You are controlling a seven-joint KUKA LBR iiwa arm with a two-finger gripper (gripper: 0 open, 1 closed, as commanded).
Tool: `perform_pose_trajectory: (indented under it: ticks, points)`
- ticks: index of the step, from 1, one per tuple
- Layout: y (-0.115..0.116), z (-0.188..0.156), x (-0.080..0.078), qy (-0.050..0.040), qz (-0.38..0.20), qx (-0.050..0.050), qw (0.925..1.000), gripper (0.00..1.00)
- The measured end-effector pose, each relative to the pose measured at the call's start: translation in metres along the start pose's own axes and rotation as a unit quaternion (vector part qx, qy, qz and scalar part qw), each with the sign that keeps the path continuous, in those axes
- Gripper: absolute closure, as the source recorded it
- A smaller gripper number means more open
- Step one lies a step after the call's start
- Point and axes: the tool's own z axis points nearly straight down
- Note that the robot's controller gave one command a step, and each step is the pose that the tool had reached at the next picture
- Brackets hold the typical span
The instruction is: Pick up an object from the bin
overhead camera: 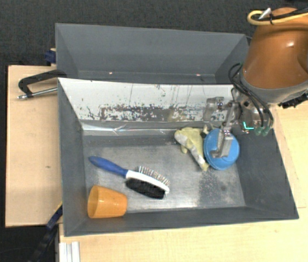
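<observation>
My gripper [226, 141] hangs low over the right part of the bin floor, its fingers reaching down onto a round blue disc-shaped object [220, 152]. One finger lies across the disc's top. Against the disc's left side rests a pale yellow soft toy-like thing [192, 142], touching it. Whether the fingers clasp the blue disc I cannot make out.
A brush with a blue handle, white back and black bristles [140, 180] lies at the front middle of the floor. An orange cup [106, 202] lies on its side in the front left corner. The arm's orange cover looms above the bin's right rim.
</observation>
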Motion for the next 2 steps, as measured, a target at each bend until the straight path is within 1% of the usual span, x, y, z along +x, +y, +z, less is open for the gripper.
perform_pose_trajectory:
  ticks: [1,2]
  points:
    - [0.034,0.175,-0.013,-0.0051,0.167,-0.002,0.9860,0.00]
    - [-0.039,0.141,-0.027,-0.0100,0.121,0.000,0.9926,0.00]
